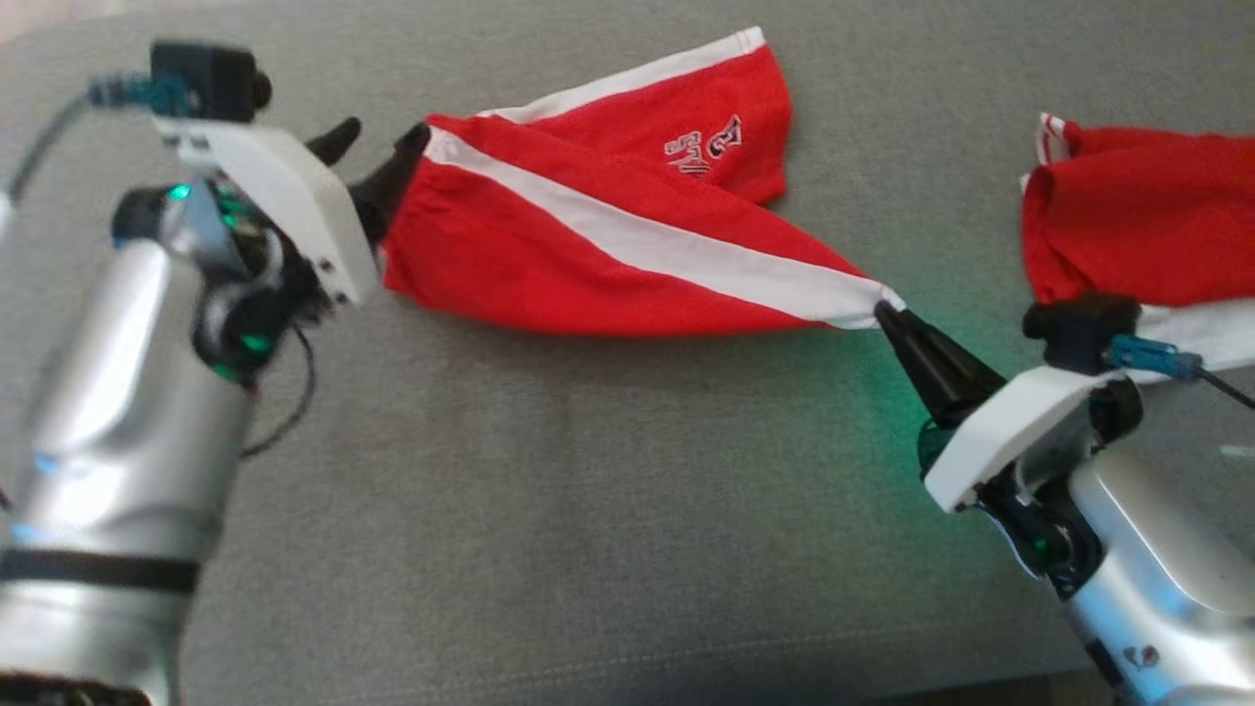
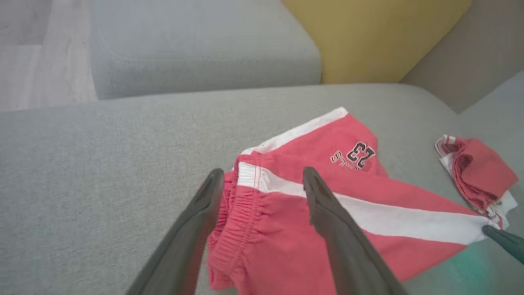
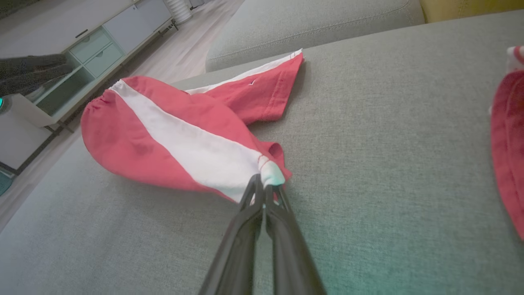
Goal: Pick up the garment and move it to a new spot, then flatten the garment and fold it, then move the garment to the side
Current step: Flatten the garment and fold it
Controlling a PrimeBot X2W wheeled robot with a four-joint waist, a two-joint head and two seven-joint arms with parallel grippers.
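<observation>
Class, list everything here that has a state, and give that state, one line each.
red shorts: lying spread out, not yet folded, one hem corner pinched.
left tool: open, fingers either side of the waistband end.
right tool: shut on the red shorts' hem corner.
second red garment: folded up, lying apart from the shorts.

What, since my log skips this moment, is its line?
red shorts: lying on grey cushion | left gripper: open, astride waistband | right gripper: shut on hem | second red garment: apart

Left end effector (image 2: 263, 172) agape — over waistband of red shorts (image 2: 393, 194)
</observation>
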